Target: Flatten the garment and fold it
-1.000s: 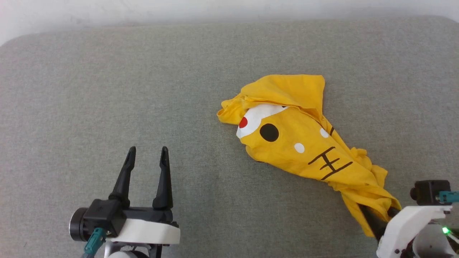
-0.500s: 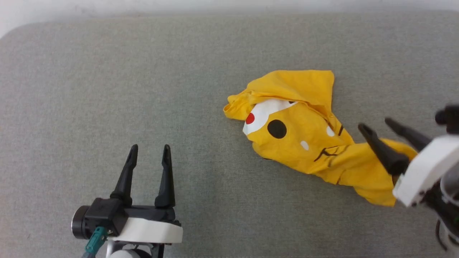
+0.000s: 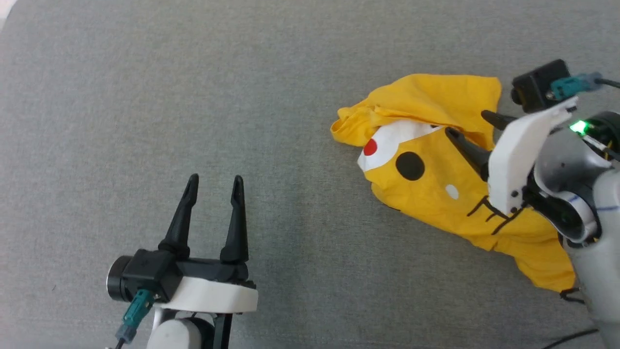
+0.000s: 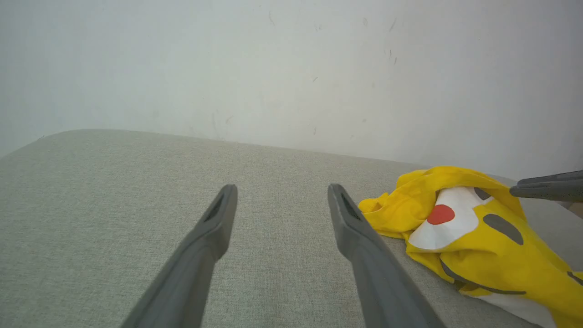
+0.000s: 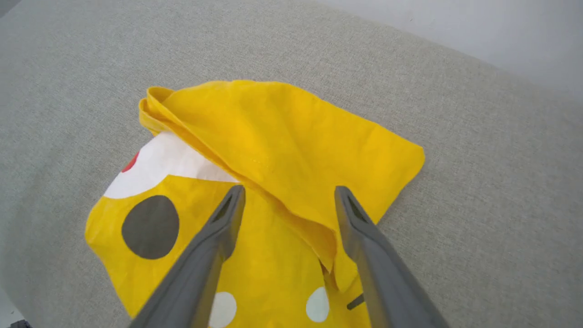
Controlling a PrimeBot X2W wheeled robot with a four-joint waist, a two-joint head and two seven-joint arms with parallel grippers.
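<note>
I have the garment (image 3: 426, 198) lying crumpled on the right half of the grey cloth-covered table (image 3: 145, 97), print side up: red dot in a white patch, a black spot, small white dots and black stripe marks. A plain yellow flap (image 5: 291, 136) is folded over its far part. The flap's folded edge runs diagonally across the print, and its free corner points out to bare table on the far right. A rolled edge bunches at the garment's left end, and the near tail trails to the lower right, beside my right forearm.

My right gripper (image 3: 466, 122) hangs over the garment with its fingers spread wide and nothing between them. In the right wrist view the fingers (image 5: 214, 237) straddle the flap's folded edge; I cannot tell whether they touch the cloth.

My left gripper (image 3: 215, 178) sits low on the left, fingers parted and empty, well apart from the garment. Bare table lies all around it. In the left wrist view the table's far edge meets a pale wall (image 4: 273, 68), with free cloth surface running up to it.
</note>
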